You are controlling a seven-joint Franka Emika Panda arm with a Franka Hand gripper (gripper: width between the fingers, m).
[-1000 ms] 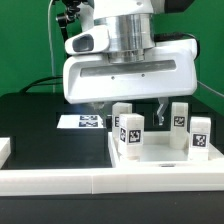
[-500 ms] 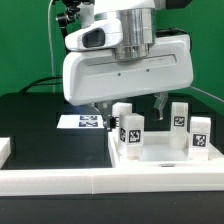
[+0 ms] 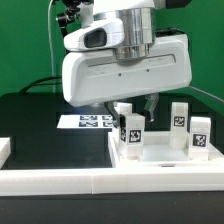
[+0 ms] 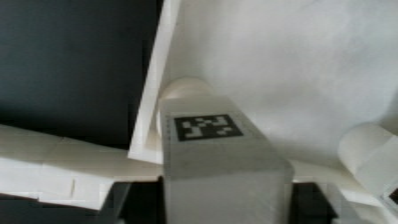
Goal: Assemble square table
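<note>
White plastic legs: I count four short tagged blocks standing upright on the square tabletop (image 3: pixel 160 160), one nearest me (image 3: pixel 131 134), one behind it (image 3: pixel 122 113), one under the gripper's far side (image 3: pixel 179 116) and one at the exterior view's right (image 3: pixel 200 136). Each leg's long axis runs vertical, its tag facing the camera. The tabletop lies flat against the long white border wall (image 3: pixel 110 183), with the marker board (image 3: pixel 88 122) just off its edge toward the exterior view's left, on the black table (image 3: pixel 40 125). Open room is mostly on that black side; the legs crowd the tray. The gripper (image 3: pixel 136 106) hangs low over the legs, and in the wrist view its fingers (image 4: pixel 139 192) flank a tagged leg (image 4: pixel 210 135), still closing on it.
</note>
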